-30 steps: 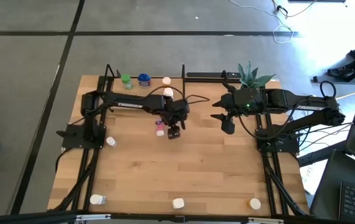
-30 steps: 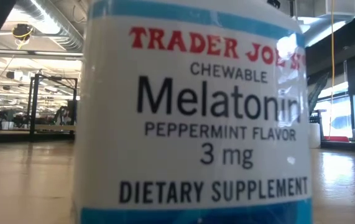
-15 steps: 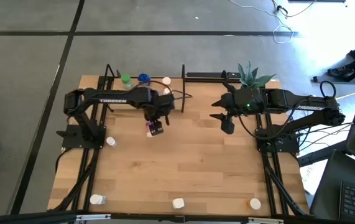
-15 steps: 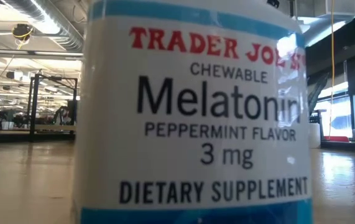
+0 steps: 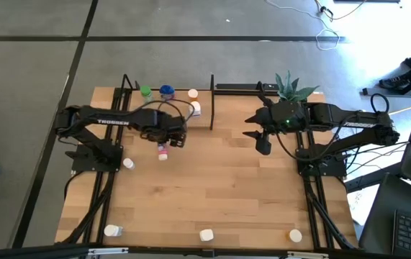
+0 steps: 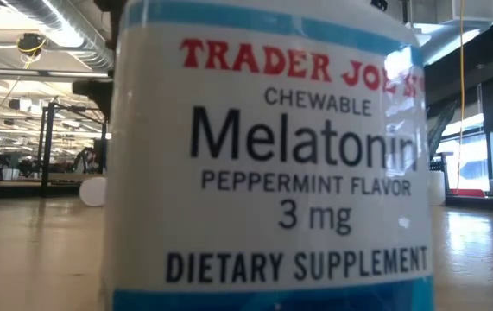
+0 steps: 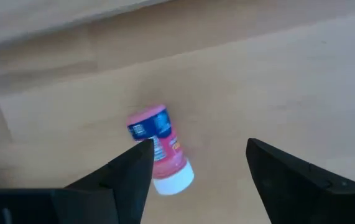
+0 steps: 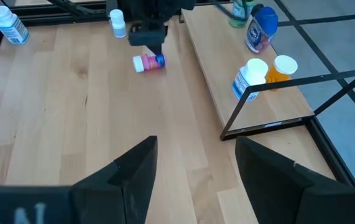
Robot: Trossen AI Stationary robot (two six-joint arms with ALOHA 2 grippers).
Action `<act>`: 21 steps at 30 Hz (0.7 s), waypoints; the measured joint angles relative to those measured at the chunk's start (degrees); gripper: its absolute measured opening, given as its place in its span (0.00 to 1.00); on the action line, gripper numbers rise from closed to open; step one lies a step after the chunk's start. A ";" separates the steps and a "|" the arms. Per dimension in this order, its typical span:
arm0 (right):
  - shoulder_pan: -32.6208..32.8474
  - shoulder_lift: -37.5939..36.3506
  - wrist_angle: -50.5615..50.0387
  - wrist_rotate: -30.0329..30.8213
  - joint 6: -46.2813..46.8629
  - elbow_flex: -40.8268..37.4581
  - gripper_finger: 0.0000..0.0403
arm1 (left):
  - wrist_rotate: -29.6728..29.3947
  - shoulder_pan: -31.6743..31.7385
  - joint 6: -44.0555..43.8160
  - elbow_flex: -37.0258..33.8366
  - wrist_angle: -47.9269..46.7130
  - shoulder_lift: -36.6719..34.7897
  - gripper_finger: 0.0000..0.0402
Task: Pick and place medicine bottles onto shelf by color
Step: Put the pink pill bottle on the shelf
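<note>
A pink bottle (image 7: 160,148) with a white cap lies on its side on the table; it also shows in the high view (image 5: 163,151) and the right wrist view (image 8: 148,62). My left gripper (image 5: 172,139) is open just above it, and one fingertip (image 7: 137,163) stands beside its body; I cannot tell whether it touches. The shelf (image 5: 168,103) at the far left bears a green bottle (image 5: 146,92), a blue bottle (image 5: 166,91), an orange bottle (image 5: 193,93) and a white bottle (image 5: 196,108). My right gripper (image 5: 260,141) is open and empty, right of centre.
Loose white bottles stand on the table: one at the left (image 5: 128,164) and others along the near edge (image 5: 111,231) (image 5: 295,235). A melatonin bottle (image 6: 268,155) fills the low view. A potted plant (image 5: 289,86) stands at the far right. Black shelf posts (image 5: 211,101) rise beside the board.
My left gripper has drawn back toward the table's left edge. The pink bottle has gone that way with it and now lies on its side on the table, farther left than a second ago. My right arm has kept still.
</note>
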 joint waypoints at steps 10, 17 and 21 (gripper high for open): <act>0.00 0.00 -0.02 0.00 0.02 0.00 0.54 | -2.95 -0.09 -11.89 -7.42 0.35 0.06 0.62; 0.00 0.00 -0.04 0.00 0.01 0.00 0.54 | 0.80 -1.41 -17.00 -11.81 0.17 0.06 0.62; -0.02 0.00 -0.04 0.00 0.00 0.00 0.54 | 2.64 -3.39 -18.33 -11.93 -2.77 0.06 0.62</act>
